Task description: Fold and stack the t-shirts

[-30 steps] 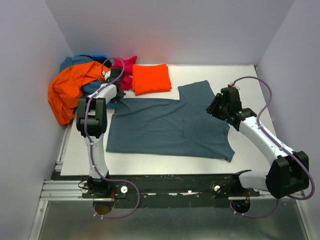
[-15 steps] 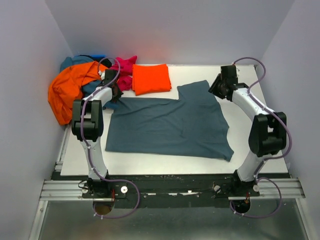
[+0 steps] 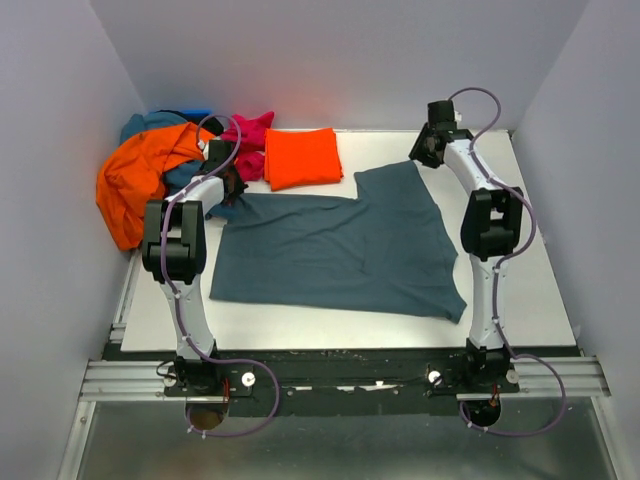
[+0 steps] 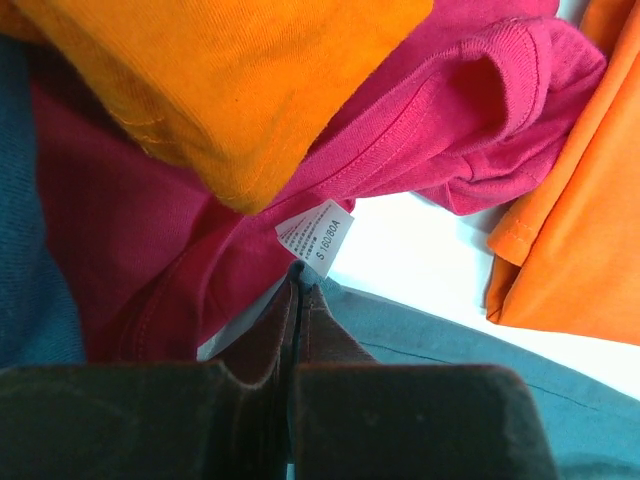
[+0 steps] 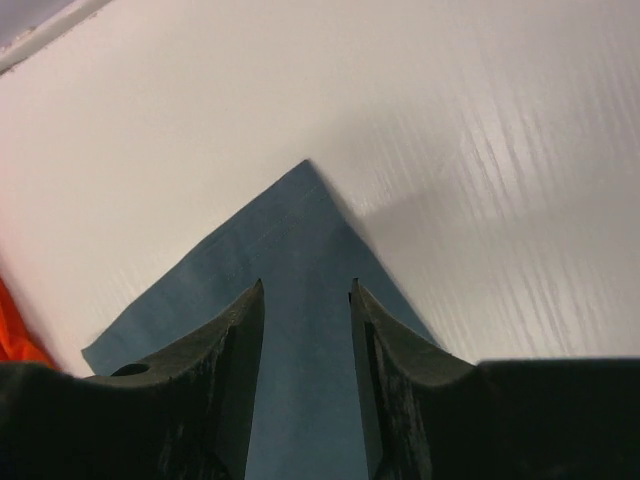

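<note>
A slate blue-grey t-shirt point(image 3: 340, 250) lies spread flat on the white table. My left gripper point(image 3: 226, 195) is at its far left corner, beside the pile. In the left wrist view the left gripper point(image 4: 297, 285) is shut, with a thin edge of the blue-grey cloth point(image 4: 480, 370) pinched at the tips. My right gripper point(image 3: 422, 155) hovers at the shirt's far right corner. In the right wrist view the right gripper point(image 5: 306, 290) stands open over that pointed corner point(image 5: 300, 230). A folded orange-red t-shirt point(image 3: 300, 157) lies at the back.
A loose pile fills the back left corner: an orange shirt point(image 3: 135, 180), a magenta one point(image 3: 250, 130) and teal-blue cloth point(image 3: 150, 122). The magenta shirt point(image 4: 420, 110) with a white label point(image 4: 316, 238) lies just past my left fingertips. Grey walls close in three sides.
My right arm has swung from the shirt's right edge up to its far right corner. My left gripper has shut on the shirt's far left corner.
</note>
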Controlling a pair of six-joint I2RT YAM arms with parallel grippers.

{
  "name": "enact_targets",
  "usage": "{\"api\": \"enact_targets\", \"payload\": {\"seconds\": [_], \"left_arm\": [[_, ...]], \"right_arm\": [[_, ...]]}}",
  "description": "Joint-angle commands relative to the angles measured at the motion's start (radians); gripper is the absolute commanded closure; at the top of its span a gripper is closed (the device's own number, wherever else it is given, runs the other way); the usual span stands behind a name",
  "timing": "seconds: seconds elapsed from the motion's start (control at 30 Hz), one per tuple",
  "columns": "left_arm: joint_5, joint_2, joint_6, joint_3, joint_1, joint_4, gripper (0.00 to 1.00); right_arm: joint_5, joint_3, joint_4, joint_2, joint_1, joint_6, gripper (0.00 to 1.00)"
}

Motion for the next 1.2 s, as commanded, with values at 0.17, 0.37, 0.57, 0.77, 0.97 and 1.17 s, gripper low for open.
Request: {"api": "enact_targets", "payload": {"seconds": [0.17, 0.37, 0.57, 0.77, 0.97, 1.17], "left_arm": [[0.021, -0.019, 0.018, 0.008, 0.008, 0.015, 1.0], [0.027, -0.027, 0.023, 0.011, 0.008, 0.01, 1.0], [0.033, -0.032, 0.025, 0.013, 0.01, 0.004, 1.0], [0.05, -0.032, 0.023, 0.013, 0.01, -0.002, 1.0], [0.082, -0.035, 0.02, 0.013, 0.011, -0.001, 1.0], [0.102, -0.042, 0.018, 0.014, 0.016, -0.001, 1.0]], "right_arm": [[-0.088, 0.223, -0.184, 0.171, -0.032, 0.032, 0.46], [-0.046, 0.282, -0.224, 0.22, -0.043, 0.109, 0.43], [-0.074, 0.253, -0.193, 0.222, -0.047, 0.149, 0.31], [-0.121, 0.271, -0.208, 0.257, -0.052, 0.196, 0.35], [-0.096, 0.188, -0.2, 0.216, -0.053, 0.241, 0.44], [-0.053, 0.243, -0.262, 0.246, -0.049, 0.232, 0.49]]}}
